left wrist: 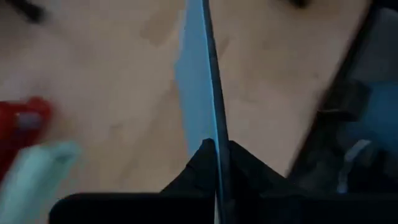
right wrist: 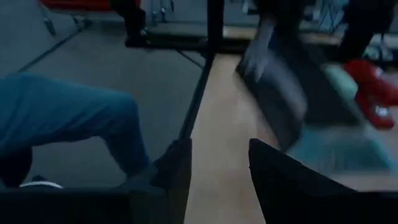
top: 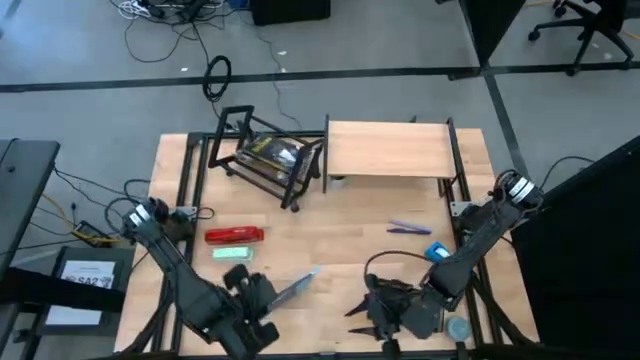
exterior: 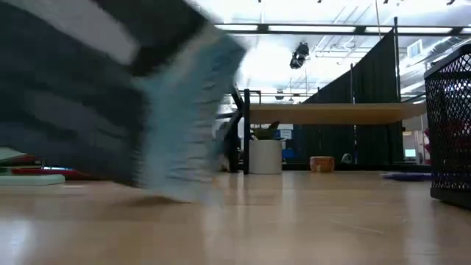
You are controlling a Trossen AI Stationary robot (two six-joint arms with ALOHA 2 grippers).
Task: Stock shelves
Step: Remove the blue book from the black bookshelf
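Pale blue and grey, a thin flat packet (top: 293, 291) hangs edge-up from the left gripper (top: 262, 296) near the front of the light wood tabletop (top: 330, 225). The left wrist view shows the two dark fingers (left wrist: 199, 163) pinched hard on its lower edge. The right gripper (top: 372, 302) sits low at the front right with its fingers parted and nothing between them.

Both shelves stand at the back. The black metal tube-frame rack (top: 268, 157) is tipped askew at back left, with a dark yellow-printed package (top: 268, 153) inside. Just to its right stands the light wood plank shelf on black legs (top: 388, 150), its top bare.

To do this step well, I'd judge the left arm should lift the packet clear of the red packaged item (top: 234, 235) and the pale green block (top: 232, 253) lying between it and the rack, keep the grip low and firm so the sheet doesn't swing, and lay it flat on the shelf before letting go.

Only the high view shows the layout; the low view also catches the purple pens (top: 409, 228). The low view alone shows a white cup (exterior: 266, 155) under the plank and a black mesh basket (exterior: 450, 132). The right wrist view catches a person's blue-trousered leg (right wrist: 74, 121) beside the table.
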